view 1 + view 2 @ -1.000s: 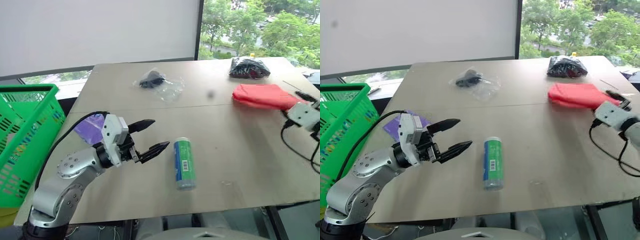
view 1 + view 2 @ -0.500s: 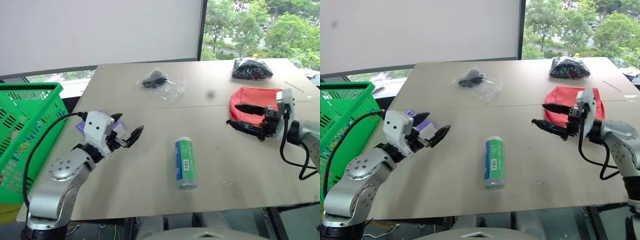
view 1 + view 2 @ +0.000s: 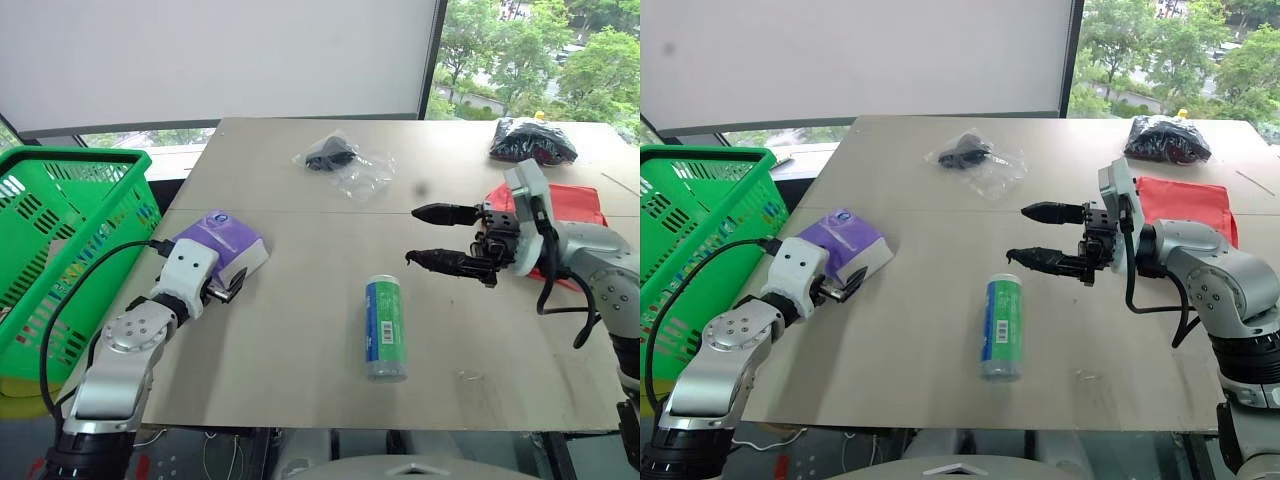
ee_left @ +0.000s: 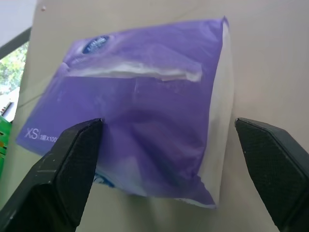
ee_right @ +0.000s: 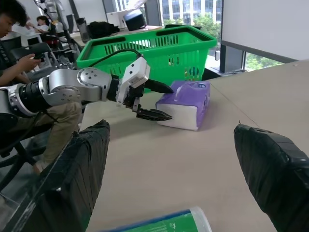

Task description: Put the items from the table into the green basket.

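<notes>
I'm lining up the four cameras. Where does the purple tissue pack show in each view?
Left eye view: tissue pack left of centre, near the table's left edge.
Right eye view: left of centre again.
Left wrist view: large, between the fingers.
Right wrist view: centre, before the green basket.
Shared landmark: left gripper at the pack.

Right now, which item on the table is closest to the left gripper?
The purple-and-white tissue pack, right in front of the open left gripper, near the green basket. The green cylinder and the bags lie farther off.
</notes>
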